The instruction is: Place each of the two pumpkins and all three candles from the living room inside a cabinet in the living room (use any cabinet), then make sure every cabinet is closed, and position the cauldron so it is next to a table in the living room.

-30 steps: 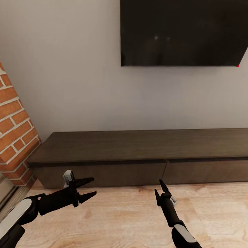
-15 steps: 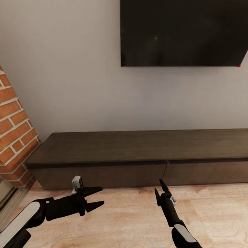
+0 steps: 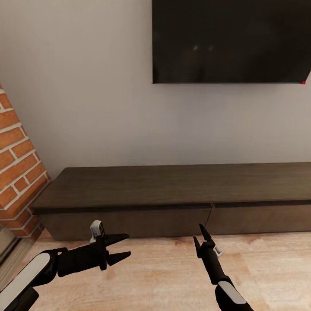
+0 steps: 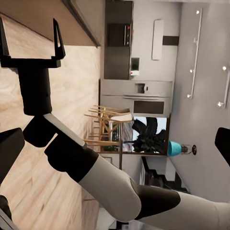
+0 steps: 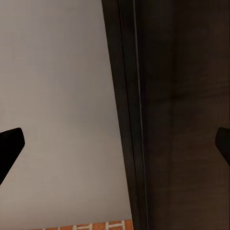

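Observation:
The cabinet (image 3: 172, 188) is a long, low dark-brown unit against the wall, and both of its drawer fronts sit flush and shut. My left gripper (image 3: 123, 248) hovers open over the floor in front of the left drawer, pointing right. My right gripper (image 3: 198, 233) is open too, pointing at the seam between the two drawers, a little short of it. The right wrist view looks at the cabinet's dark front (image 5: 182, 115) and the pale wall. In the left wrist view my right gripper (image 4: 31, 34) stands open with nothing in it. The pumpkins, candles and cauldron are out of view.
A black television (image 3: 229, 41) hangs on the wall above the cabinet. A brick column (image 3: 17, 168) stands at the left end. Light wood floor (image 3: 164, 272) lies under both arms. Far off, the left wrist view shows wooden chairs (image 4: 108, 124) and a kitchen.
My left gripper has moved right and slightly down over the floor since a second ago. The right arm has stayed still. The view has shifted very slightly.

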